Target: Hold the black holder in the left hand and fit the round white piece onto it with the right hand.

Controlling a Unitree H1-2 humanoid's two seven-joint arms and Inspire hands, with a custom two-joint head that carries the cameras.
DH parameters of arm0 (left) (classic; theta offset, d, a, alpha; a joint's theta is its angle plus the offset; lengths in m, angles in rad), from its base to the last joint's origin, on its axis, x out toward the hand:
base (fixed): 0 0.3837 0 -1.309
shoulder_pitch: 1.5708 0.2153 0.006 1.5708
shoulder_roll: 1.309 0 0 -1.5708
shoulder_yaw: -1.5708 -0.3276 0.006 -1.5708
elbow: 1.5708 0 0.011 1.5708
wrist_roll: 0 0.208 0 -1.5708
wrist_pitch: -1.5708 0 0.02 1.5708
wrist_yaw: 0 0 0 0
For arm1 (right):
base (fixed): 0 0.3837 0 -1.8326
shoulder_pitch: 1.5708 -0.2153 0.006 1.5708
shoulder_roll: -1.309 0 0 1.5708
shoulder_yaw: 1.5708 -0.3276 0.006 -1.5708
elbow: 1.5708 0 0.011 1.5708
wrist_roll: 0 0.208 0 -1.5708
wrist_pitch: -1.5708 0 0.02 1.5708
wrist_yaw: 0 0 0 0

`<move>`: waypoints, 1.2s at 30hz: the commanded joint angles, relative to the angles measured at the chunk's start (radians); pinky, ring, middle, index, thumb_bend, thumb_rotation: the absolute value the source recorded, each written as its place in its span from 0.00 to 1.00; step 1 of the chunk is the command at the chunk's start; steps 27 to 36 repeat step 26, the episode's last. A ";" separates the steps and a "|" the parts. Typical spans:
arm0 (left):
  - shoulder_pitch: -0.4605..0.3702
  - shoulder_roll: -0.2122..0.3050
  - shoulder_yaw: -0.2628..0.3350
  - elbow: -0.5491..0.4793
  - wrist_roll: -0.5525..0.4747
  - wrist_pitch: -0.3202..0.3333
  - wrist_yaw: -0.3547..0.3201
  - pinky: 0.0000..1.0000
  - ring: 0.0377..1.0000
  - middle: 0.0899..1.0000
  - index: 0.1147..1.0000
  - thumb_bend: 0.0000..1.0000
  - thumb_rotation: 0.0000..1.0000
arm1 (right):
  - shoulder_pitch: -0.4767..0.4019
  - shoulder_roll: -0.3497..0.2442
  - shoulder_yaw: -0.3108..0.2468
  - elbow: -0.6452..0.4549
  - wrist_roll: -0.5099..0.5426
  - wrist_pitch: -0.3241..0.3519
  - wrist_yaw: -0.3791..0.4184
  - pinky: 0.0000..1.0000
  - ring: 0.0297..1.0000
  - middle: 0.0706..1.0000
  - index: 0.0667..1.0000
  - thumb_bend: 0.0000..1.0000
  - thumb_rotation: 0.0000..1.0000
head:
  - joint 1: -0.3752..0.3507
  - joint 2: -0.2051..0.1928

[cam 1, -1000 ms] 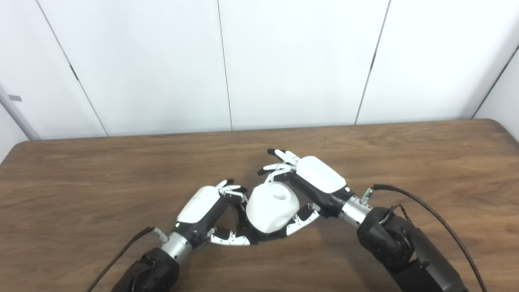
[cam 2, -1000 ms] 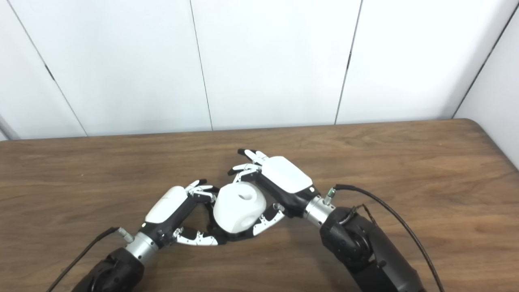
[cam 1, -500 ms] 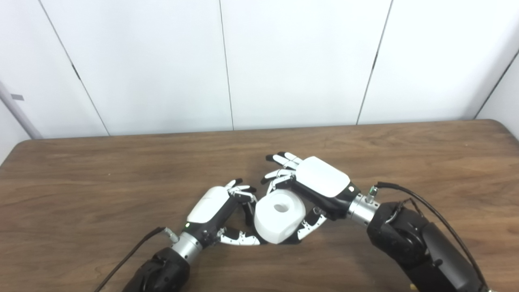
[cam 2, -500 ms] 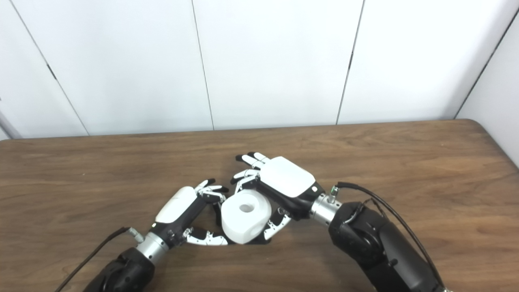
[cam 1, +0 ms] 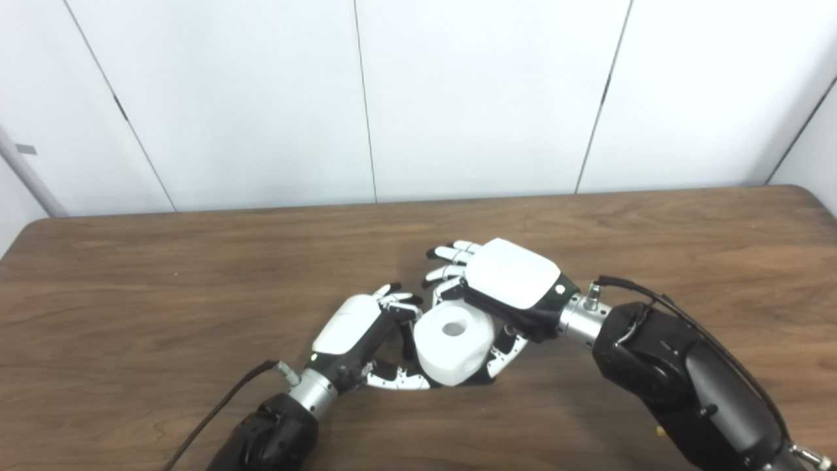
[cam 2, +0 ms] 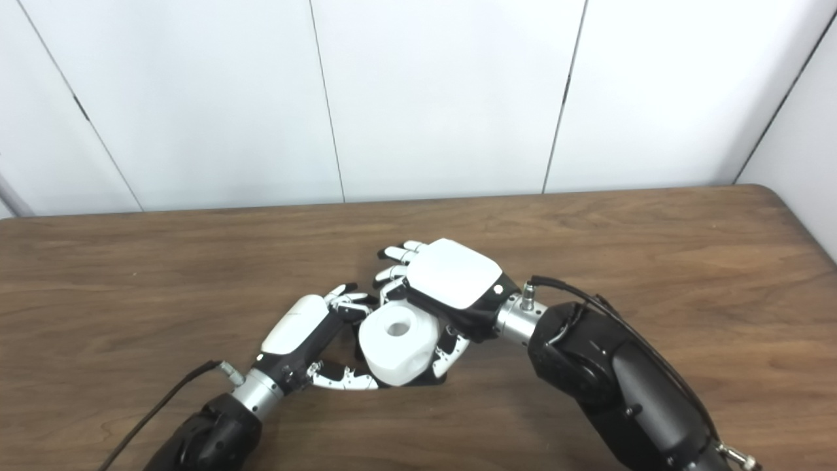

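- The left robot hand comes in from the bottom left, its forearm slanting up and to the right over the table, the white back of the hand turned up and to the left.
- Its fingers curl at the far-left side of the white piece, and its thumb reaches along underneath, low over the wood.
- The black holder shows only as dark slivers under and beside the white piece, between the two hands; the left robot hand is closed around it, though most of the grip is hidden.
- The white piece is round and chunky, with a round hole in its upper face that tilts toward the camera. It sits between the two hands, just above the table near the front middle.
- The right robot hand comes in from the bottom right, the bulky black forearm bent slightly at the wrist, so that the white back of the hand faces up.
- Its fingers arch over the far side of the white piece and its thumb presses on the near right side, so this hand grips the white piece.
- The two hands nearly touch at the fingertips above the piece.
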 commanded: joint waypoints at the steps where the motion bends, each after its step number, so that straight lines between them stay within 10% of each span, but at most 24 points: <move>1: -0.004 0.000 -0.009 -0.023 0.012 0.001 -0.007 0.98 0.84 0.63 0.41 0.52 0.05 | -0.018 0.014 -0.017 -0.040 0.002 0.028 0.005 0.89 0.96 0.87 0.79 0.96 0.40 | 0.004 0.001; 13: 0.002 0.022 0.003 -0.029 -0.004 -0.005 -0.019 0.98 0.84 0.62 0.41 0.52 0.05 | 0.020 0.046 -0.049 -0.040 0.048 0.071 0.003 0.86 1.00 0.97 0.97 0.99 0.30 | -0.001 0.003; 36: -0.001 0.032 0.006 -0.008 -0.009 -0.019 -0.023 0.98 0.84 0.62 0.41 0.52 0.05 | 0.026 0.048 -0.070 -0.056 0.056 0.077 -0.009 0.85 1.00 0.96 0.94 0.99 0.32 | -0.017 -0.001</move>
